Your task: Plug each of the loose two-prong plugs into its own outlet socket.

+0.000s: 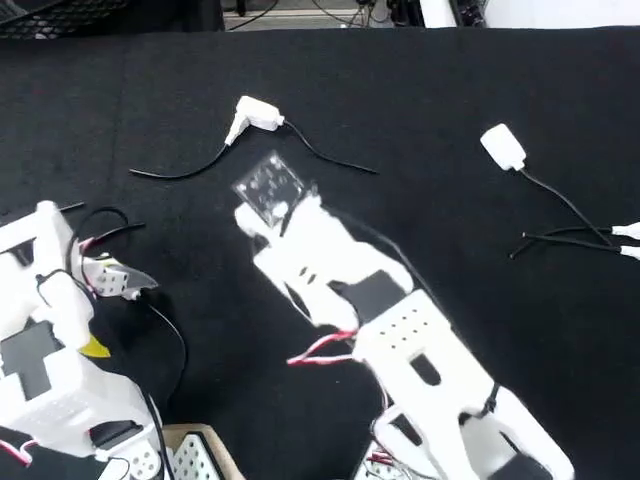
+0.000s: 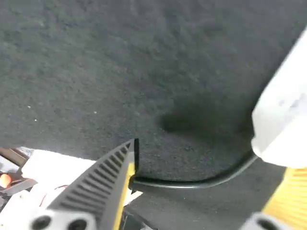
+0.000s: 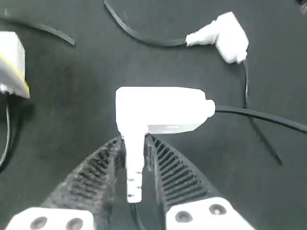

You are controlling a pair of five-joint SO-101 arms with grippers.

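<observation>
My right gripper [image 3: 135, 165] is shut on the narrow stem of a white plug [image 3: 163, 109], whose black cord [image 3: 259, 116] trails off sideways. In the high view this gripper [image 1: 268, 205] sits mid-table with the plug [image 1: 270, 180] at its tip. A second white plug [image 1: 255, 112] [image 3: 225, 36] lies just beyond it on a curved black cord. Far right lies a white block [image 1: 503, 147] on its own cord. My left gripper [image 1: 112, 277] [image 2: 192, 191] rests at the left, open, with a thin black cable [image 2: 192, 183] crossing between its fingers.
The table is covered in black cloth [image 1: 420, 90]. Two white cord ends [image 1: 628, 232] lie at the right edge. A tan perforated box [image 1: 195, 452] stands at the front beside the left arm's base. Loose black wires [image 1: 100, 222] curl near the left arm.
</observation>
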